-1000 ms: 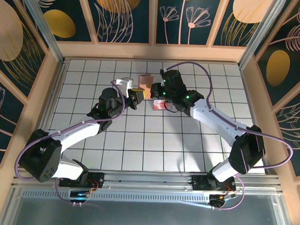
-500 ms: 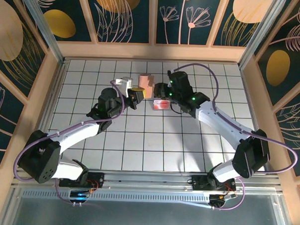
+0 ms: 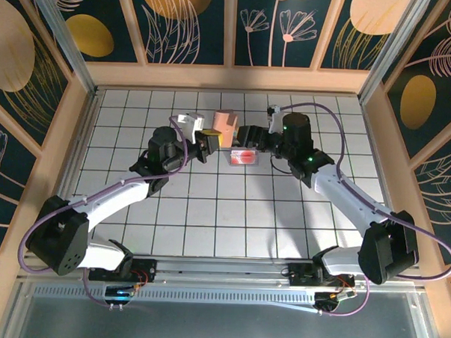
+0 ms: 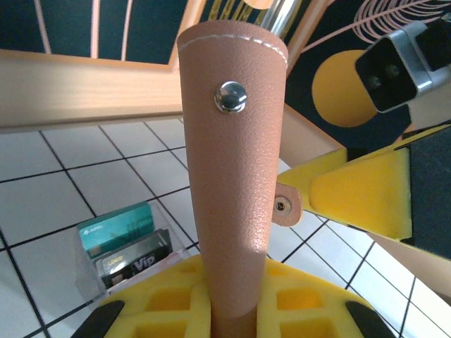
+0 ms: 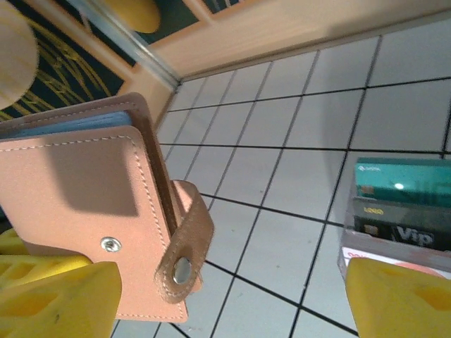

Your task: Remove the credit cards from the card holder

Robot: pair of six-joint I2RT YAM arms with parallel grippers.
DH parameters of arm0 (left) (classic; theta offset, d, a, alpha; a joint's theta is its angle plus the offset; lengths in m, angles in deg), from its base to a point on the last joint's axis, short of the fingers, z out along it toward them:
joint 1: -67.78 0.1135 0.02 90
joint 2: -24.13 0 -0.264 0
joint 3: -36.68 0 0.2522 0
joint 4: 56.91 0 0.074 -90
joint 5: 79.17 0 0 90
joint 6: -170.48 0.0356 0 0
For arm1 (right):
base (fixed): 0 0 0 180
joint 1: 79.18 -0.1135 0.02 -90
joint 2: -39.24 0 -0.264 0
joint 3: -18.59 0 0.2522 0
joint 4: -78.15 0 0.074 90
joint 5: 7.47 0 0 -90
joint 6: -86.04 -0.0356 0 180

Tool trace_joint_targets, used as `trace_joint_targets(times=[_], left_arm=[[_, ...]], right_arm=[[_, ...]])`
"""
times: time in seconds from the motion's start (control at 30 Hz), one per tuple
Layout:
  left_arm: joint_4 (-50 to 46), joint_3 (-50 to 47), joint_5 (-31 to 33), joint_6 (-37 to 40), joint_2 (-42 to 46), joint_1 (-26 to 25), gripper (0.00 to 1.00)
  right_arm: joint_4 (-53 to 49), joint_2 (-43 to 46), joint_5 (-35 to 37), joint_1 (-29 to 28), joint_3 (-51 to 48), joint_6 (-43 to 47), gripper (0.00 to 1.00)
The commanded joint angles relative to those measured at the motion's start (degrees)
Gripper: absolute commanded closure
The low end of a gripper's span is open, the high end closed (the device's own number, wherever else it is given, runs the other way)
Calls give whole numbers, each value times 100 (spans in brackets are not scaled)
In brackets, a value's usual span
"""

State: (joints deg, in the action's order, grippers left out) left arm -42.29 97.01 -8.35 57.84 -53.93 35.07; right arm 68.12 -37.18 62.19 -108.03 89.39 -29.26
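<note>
The tan card holder (image 3: pixel 226 125) stands upright above the far middle tiles, with my left gripper (image 3: pixel 213 138) shut on its lower edge. In the left wrist view the card holder (image 4: pixel 232 141) rises between the yellow pads (image 4: pixel 162 303) of my left gripper (image 4: pixel 232 299). Just right of the holder, my right gripper (image 3: pixel 251 135) is open with nothing in it. In the right wrist view its yellow fingertips (image 5: pixel 56 303) flank the holder's snap tab (image 5: pixel 184 246). Credit cards (image 3: pixel 242 156) lie stacked on the table: teal, black and white-red (image 5: pixel 400 211).
A wooden rim (image 3: pixel 229 78) runs along the far edge, close behind the holder. Side walls (image 3: pixel 63 124) close the tiled table (image 3: pixel 208 213) left and right. The near tiles lie between the two arms.
My right gripper has opened and drawn back right and away from the card stack, which now lies uncovered. The left gripper has kept its hold on the card holder, almost still.
</note>
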Motion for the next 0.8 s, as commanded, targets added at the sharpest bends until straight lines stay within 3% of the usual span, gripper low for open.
trace_joint_targets(times=[0.0,0.13,0.4,0.77], left_arm=[[13,238,-502,204,-34,-34,100],[101,259,-913,205,-31,-34,100],[305,221,-1508,86,46,10,100],[863,193,-1864,-575,-3,197,100]], right_arm=[[584,131,-794,9,-6,321,16],[549,57,-798,17,36,380,19],[664,208,-1087,265,-123,364,42],[893,623,-1786,487,-475,499,47]])
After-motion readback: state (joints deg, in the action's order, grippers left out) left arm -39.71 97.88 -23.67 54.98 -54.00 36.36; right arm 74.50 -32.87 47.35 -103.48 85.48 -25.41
